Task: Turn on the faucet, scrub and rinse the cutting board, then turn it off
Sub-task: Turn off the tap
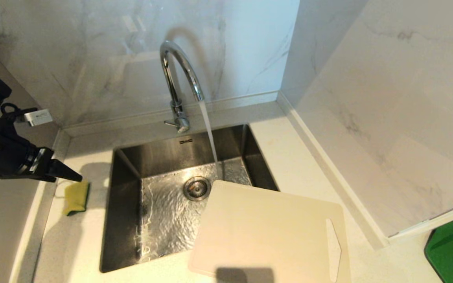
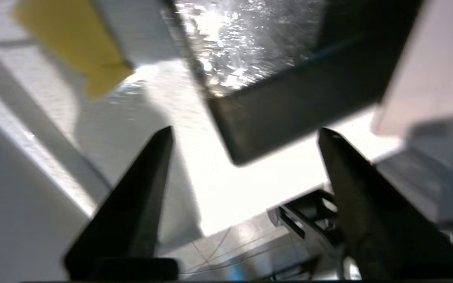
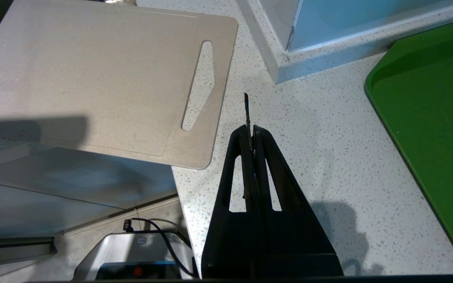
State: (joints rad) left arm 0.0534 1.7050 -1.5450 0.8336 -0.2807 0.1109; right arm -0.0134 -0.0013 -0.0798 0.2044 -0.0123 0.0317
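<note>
- Water is running from the faucet (image 1: 179, 78) into the sink (image 1: 124, 220).
- The cutting board (image 1: 266, 232) is lying on the desk, overhanging the sink's corner.
- The left gripper (image 2: 246, 135) is hovering near the sponge (image 1: 76, 196), jaws apart.
- The right gripper (image 3: 252, 131) is idling, jaws together.

No legible text, label, brand or number appears anywhere; a small dark mark on the steel sink's (image 1: 124, 220) back wall is unreadable.

Both grippers, left gripper (image 2: 244, 133) and right gripper (image 3: 252, 129), have matte black, tapering triangular fingers; the right's have cut-out slots.
</note>
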